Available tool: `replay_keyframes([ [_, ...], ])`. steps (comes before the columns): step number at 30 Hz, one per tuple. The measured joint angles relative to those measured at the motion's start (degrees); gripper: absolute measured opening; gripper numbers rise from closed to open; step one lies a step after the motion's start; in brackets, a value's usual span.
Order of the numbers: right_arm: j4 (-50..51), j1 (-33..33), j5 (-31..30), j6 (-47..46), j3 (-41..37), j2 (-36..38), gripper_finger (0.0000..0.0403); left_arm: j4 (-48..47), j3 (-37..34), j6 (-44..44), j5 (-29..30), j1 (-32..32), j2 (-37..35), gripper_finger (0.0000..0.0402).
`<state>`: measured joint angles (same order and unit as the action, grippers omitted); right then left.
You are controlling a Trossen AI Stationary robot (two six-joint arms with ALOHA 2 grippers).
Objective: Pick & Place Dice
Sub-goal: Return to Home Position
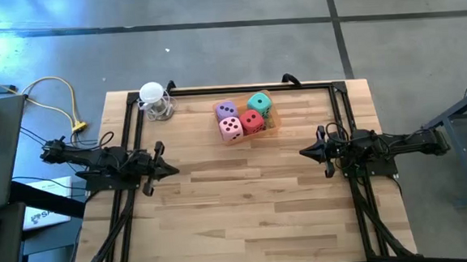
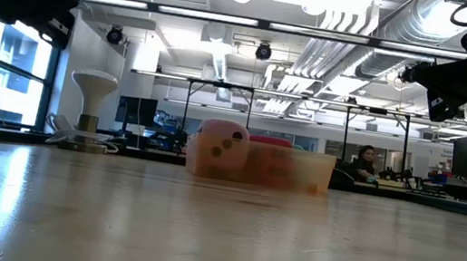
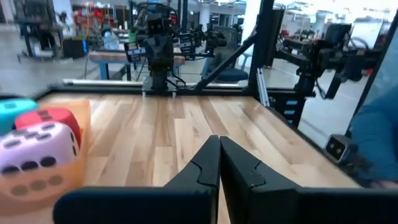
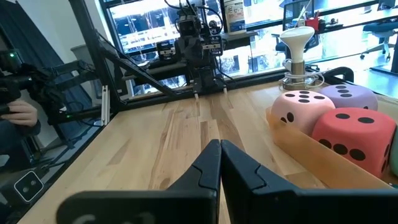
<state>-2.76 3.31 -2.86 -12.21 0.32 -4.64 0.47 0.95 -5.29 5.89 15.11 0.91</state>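
Four dice sit together in a shallow orange tray (image 1: 269,122) at the table's far middle: purple (image 1: 226,109), teal-green (image 1: 259,105), pink (image 1: 231,129) and red (image 1: 252,122). They also show in the right wrist view, pink (image 4: 300,109), red (image 4: 351,137) and purple (image 4: 347,96). My left gripper (image 1: 173,170) is shut and empty above the table's left side. My right gripper (image 1: 303,153) is shut and empty above the right side. Both point toward the table's middle, nearer than the tray.
A white mushroom-shaped stand (image 1: 154,100) with a coiled cable sits at the far left of the table. A black frame (image 1: 239,88) runs along the far edge and both sides. Bare wood lies between the two grippers and toward the near edge.
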Motion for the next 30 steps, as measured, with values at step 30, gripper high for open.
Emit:
replay_keyframes([
  [30, 0.01, 0.0, 0.0, 0.0, 0.0, 0.0, 0.0002, 0.28, -0.07, 0.58, 0.27, 0.0, 0.0, 0.0],
])
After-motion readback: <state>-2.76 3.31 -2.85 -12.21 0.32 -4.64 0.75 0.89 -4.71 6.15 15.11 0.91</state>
